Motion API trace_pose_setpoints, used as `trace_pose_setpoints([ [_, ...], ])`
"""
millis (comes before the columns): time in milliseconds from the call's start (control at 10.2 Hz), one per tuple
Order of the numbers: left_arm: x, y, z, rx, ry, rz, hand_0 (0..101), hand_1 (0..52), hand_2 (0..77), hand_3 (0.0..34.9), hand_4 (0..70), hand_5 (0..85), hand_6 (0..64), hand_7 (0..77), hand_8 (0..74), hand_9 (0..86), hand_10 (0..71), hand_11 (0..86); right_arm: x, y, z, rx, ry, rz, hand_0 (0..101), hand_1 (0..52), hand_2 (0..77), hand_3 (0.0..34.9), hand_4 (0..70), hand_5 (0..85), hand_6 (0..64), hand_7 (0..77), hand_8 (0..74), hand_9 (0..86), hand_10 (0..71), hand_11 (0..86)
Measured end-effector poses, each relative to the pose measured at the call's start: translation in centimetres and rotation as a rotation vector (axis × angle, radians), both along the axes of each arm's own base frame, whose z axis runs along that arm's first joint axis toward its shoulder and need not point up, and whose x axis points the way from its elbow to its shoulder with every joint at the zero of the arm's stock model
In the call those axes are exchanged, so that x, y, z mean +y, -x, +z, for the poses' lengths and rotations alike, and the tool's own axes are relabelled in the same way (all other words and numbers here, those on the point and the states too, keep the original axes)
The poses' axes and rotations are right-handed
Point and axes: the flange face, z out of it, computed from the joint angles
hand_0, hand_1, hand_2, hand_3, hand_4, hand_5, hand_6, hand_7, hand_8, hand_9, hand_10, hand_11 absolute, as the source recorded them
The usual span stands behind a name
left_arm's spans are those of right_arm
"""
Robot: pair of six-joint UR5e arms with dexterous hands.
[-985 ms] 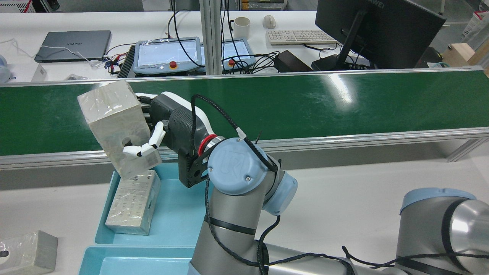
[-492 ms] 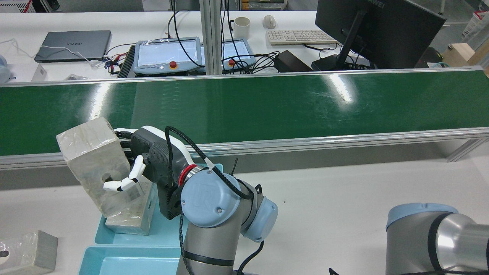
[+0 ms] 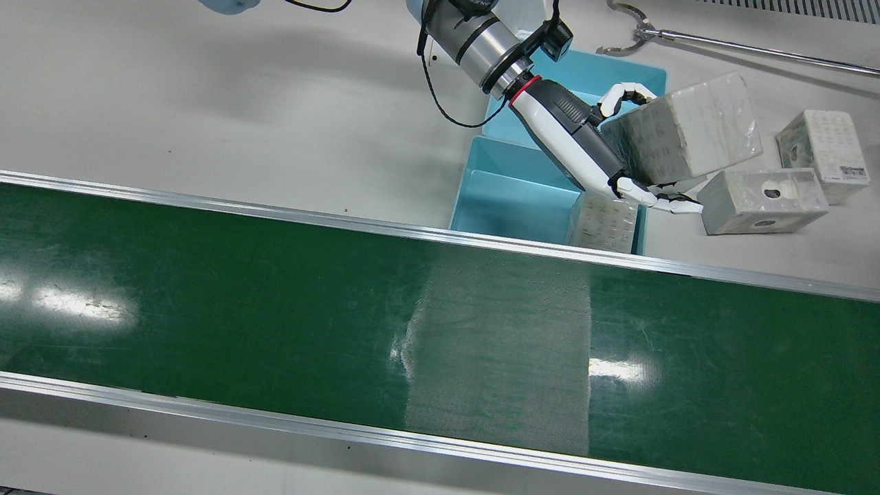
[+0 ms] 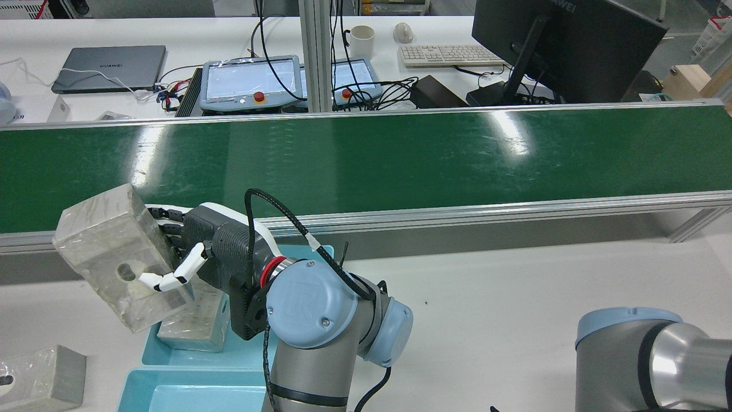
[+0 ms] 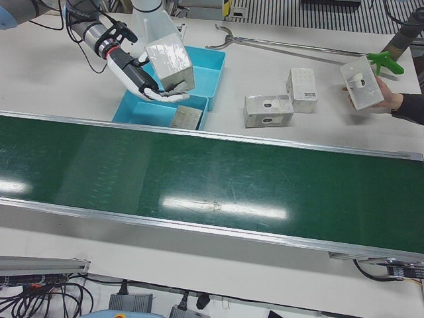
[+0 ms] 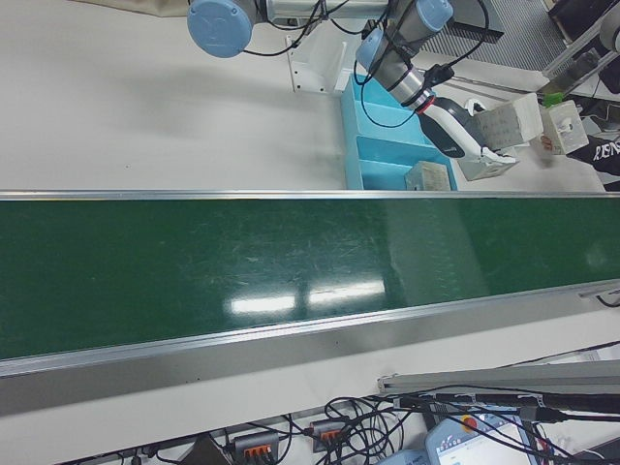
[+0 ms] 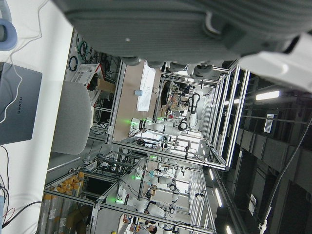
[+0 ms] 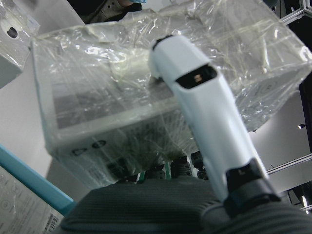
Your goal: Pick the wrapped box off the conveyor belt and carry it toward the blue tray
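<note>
My right hand is shut on the wrapped box, a pale box in clear film. It holds the box tilted in the air, off the green conveyor belt. In the rear view the box hangs over the left edge of the blue tray, with the hand beside it. The right hand view shows a white finger pressed on the box. Another wrapped box lies in the tray. The left hand view shows only the palm, with nothing held.
A second blue tray adjoins the first. Two loose wrapped boxes lie on the table just past the held box. One of them sits at the rear view's near left. A person's hand holds a box. A metal tool lies behind.
My right hand has carried the wrapped box back off the belt, down and to the rear view's left. It now hangs at the tray's left edge and is more tilted.
</note>
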Motion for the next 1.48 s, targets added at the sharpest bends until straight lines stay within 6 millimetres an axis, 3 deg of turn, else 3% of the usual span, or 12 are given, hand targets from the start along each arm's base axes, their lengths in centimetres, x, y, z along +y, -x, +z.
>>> trace_pose_setpoints([
  [98, 0.0, 0.0, 0.0, 0.0, 0.0, 0.0, 0, 0.0, 1.1, 0.0, 0.0, 1.1, 0.5, 0.5, 0.5, 0.5, 0.5, 0.5, 0.2, 0.0, -0.2, -0.008, 0.001, -0.018, 60, 13.6, 49.1, 0.7, 12.0, 11.5, 20.7, 13.1, 19.6, 2.2, 7.6, 19.1],
  [197, 0.0, 0.0, 0.0, 0.0, 0.0, 0.0, 0, 0.0, 1.1, 0.0, 0.0, 1.1, 0.5, 0.5, 0.5, 0.5, 0.5, 0.5, 0.3, 0.0, -0.5, -0.017, 0.003, -0.032, 60, 13.6, 49.1, 0.7, 12.0, 11.5, 20.7, 13.1, 19.6, 2.2, 7.6, 19.1],
  [295, 0.0, 0.0, 0.0, 0.0, 0.0, 0.0, 0, 0.0, 0.5, 0.0, 0.0, 1.1, 0.5, 0.5, 0.5, 0.5, 0.5, 0.5, 0.4, 0.0, -0.7, -0.024, 0.003, -0.043, 54, 25.1, 40.4, 7.2, 10.4, 15.8, 0.5, 6.0, 0.0, 1.1, 0.0, 1.6],
  [394, 0.0, 0.0, 0.0, 0.0, 0.0, 0.0, 0, 0.0, 1.1, 0.0, 0.0, 1.1, 0.5, 0.5, 0.5, 0.5, 0.0, 0.5, 0.5, 0.0, -0.9, -0.027, 0.003, -0.052, 53, 13.1, 34.4, 11.1, 12.5, 17.5, 3.3, 6.0, 0.0, 1.1, 0.0, 1.6],
  [492, 0.0, 0.0, 0.0, 0.0, 0.0, 0.0, 0, 0.0, 1.1, 0.0, 0.0, 1.1, 0.5, 0.5, 0.5, 0.5, 0.5, 0.5, 0.5, 0.0, -0.9, -0.028, 0.002, -0.059, 53, 18.0, 23.5, 11.1, 12.5, 17.5, 3.3, 6.0, 0.0, 1.1, 0.0, 0.5],
  [591, 0.0, 0.0, 0.0, 0.0, 0.0, 0.0, 0, 0.0, 0.5, 0.0, 0.0, 1.1, 0.5, 0.5, 0.5, 0.5, 0.5, 0.5, 0.6, 0.0, -1.0, -0.029, 0.001, -0.063, 53, 18.0, 2.2, 10.3, 12.5, 18.5, 2.7, 6.0, 0.0, 1.1, 0.0, 0.5],
  [788, 0.0, 0.0, 0.0, 0.0, 0.0, 0.0, 0, 0.0, 1.1, 0.0, 0.0, 1.1, 0.5, 0.5, 0.5, 0.5, 0.5, 0.5, 0.6, -0.2, -1.2, -0.037, 0.0, -0.065, 53, 17.5, 2.2, 10.0, 12.5, 19.6, 3.8, 6.5, 0.0, 0.5, 0.0, 0.5],
  [886, 0.0, 0.0, 0.0, 0.0, 0.0, 0.0, 0, 0.0, 1.1, 0.0, 0.0, 1.1, 0.5, 0.5, 0.5, 0.5, 0.5, 0.5, 0.6, -0.7, -1.4, -0.05, 0.0, -0.057, 54, 17.5, 1.6, 8.9, 13.6, 26.2, 6.0, 11.4, 0.0, 0.5, 0.0, 0.5],
  [985, 0.0, 0.0, 0.0, 0.0, 0.0, 0.0, 0, 0.0, 1.1, 0.0, 0.0, 1.1, 0.5, 0.5, 0.5, 0.5, 0.5, 0.5, 0.4, -1.8, -1.3, -0.068, 0.003, -0.028, 54, 17.5, 1.6, 8.9, 13.6, 26.2, 6.0, 11.4, 0.0, 0.5, 0.0, 0.5],
  [1182, 0.0, 0.0, 0.0, 0.0, 0.0, 0.0, 0, 0.0, 0.5, 0.0, 0.0, 1.1, 0.5, 0.5, 0.5, 0.5, 0.5, 0.5, -0.6, -6.9, 1.5, -0.112, 0.025, 0.134, 55, 22.9, 2.2, 1.0, 12.5, 42.5, 8.7, 18.0, 0.0, 1.1, 0.0, 0.5],
  [1280, 0.0, 0.0, 0.0, 0.0, 0.0, 0.0, 0, 0.0, 0.5, 0.0, 0.0, 1.1, 0.5, 0.5, 0.5, 0.5, 0.5, 0.5, -1.1, -10.5, 3.3, -0.124, 0.026, 0.24, 57, 25.1, 13.6, 0.0, 12.5, 46.4, 10.4, 20.7, 0.0, 1.1, 0.0, 0.5],
  [1477, 0.0, 0.0, 0.0, 0.0, 0.0, 0.0, 0, 0.0, 0.5, 0.0, 0.0, 1.1, 0.5, 0.5, 0.5, 0.0, 0.5, 0.5, -2.6, -17.9, 7.2, -0.107, 0.022, 0.434, 56, 24.5, 19.1, 0.0, 12.5, 46.4, 12.0, 21.3, 0.0, 3.8, 0.0, 0.5],
])
